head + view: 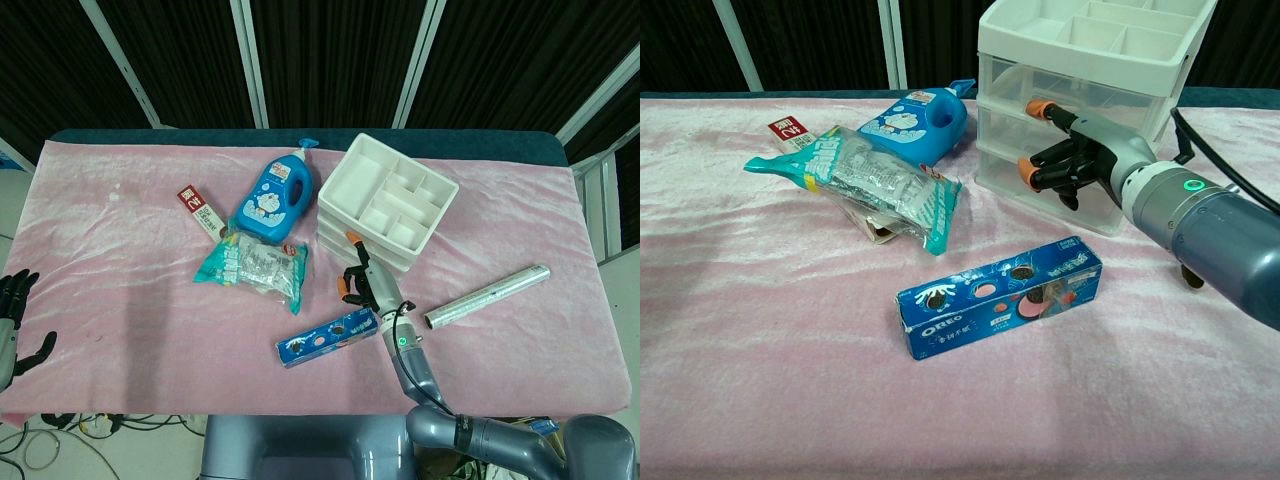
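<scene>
The worktop (120, 330) is covered with a pink soft cloth. The biggest thing on it is the white drawer unit (385, 200), standing at the back right, with an open divided tray on top and clear plastic drawers below. It looks stiff and light, and the smooth plastic fronts seem slippery, so I judge a drawer is best taken by the lip of its front edge, not by the flat face.

The right hand (1080, 160) is in front of the drawers, with one orange-tipped finger stretched up at the lower edge of the top drawer front and the others curled below. It grasps nothing that I can see; whether the fingertips really touch the plastic I cannot tell.

Left of the unit lies the blue bottle (275, 195), and in front of the bottle a crinkled snack bag (255, 265). The blue Oreo box (1000, 297) lies near the right hand, toward the front edge. A silver tube (488, 296) lies on the right, apart from the rest. A small red and white packet (202, 210) lies beside the bottle.

The left hand (15, 320) hangs at the left edge, off the cloth, released with fingers apart.
</scene>
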Motion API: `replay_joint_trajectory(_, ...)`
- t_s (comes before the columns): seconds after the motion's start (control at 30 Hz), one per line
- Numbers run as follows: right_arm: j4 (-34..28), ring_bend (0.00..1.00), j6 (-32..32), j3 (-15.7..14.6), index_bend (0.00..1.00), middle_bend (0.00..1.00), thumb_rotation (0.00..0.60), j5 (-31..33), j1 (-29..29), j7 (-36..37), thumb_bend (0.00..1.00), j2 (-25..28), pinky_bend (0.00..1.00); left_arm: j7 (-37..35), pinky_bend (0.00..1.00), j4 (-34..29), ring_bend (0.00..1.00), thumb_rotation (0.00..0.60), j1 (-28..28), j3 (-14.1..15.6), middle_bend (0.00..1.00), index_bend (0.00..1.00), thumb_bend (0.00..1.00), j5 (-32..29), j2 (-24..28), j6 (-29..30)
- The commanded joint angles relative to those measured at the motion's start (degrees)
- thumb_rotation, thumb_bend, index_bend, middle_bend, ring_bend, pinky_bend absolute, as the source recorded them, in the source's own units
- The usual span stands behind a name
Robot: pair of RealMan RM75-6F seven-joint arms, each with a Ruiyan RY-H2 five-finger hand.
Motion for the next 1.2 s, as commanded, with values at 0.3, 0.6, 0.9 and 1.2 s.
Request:
replay_joint_trajectory(0.3,-1.3,0.89,-2.0,0.3,0.0,0.75,0.6,1.4,0.2,1.2,0.48,1.3,0.8,0.0,0.1,-0.1,0.04,0.6,0.0,0.0,0.05,0.08,0.34,0.1,0.0,0.1)
replay_joint_trajectory(0.6,-2.7,0.89,-2.7,-0.4,0.0,0.75,0.6,0.7,0.4,1.7,0.48,2.1,0.8,0.0,0.1,-0.1,0.04,0.6,0.1,0.1,0.05,0.08,0.34,0.0,0.0,0.1)
replay_joint_trajectory(0.9,-5.0,0.89,-2.1,-1.2,0.0,0.75,0.6,-0.3,-0.1,2.0,0.48,2.9,0.8,0.1,0.1,-0.1,0.04,0.6,0.1,0.0,0.05,0.08,0.34,-0.1,0.0,0.0)
replay_joint_trajectory(1.2,-6.6,0.89,-2.2,-2.7,0.0,0.75,0.6,-1.0,-0.4,2.4,0.48,3.0,0.8,0.1,0.1,-0.2,0.04,0.6,0.1,0.1,0.05,0.08,0.34,-0.1,0.2,0.0)
